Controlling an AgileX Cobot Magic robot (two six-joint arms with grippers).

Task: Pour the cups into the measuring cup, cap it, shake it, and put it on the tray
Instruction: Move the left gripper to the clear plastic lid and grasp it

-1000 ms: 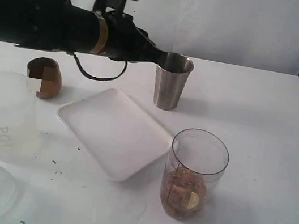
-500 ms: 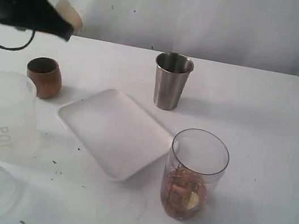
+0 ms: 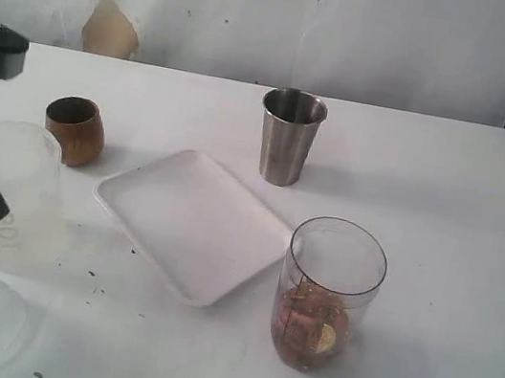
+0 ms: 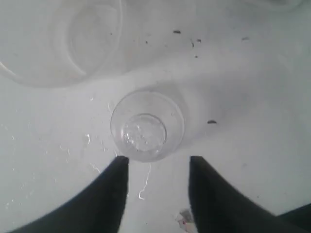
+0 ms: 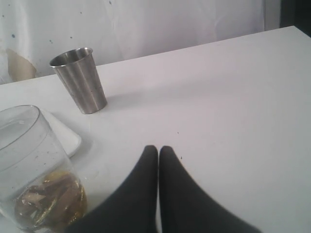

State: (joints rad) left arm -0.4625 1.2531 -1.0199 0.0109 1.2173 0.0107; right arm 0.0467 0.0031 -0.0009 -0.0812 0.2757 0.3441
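Left claw (image 4: 158,159) above speckled white table (image 3: 463,205)

The wooden cup (image 3: 75,129) and steel tumbler (image 3: 288,137) stand upright, apart from the flat white tray (image 3: 191,220). The uncapped clear jar (image 3: 329,294), brown contents inside, stands just beside the tray.

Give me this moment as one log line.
left hand: open, at clear lid | right hand: shut, empty | clear jar: uncapped, brown contents | steel tumbler: upright
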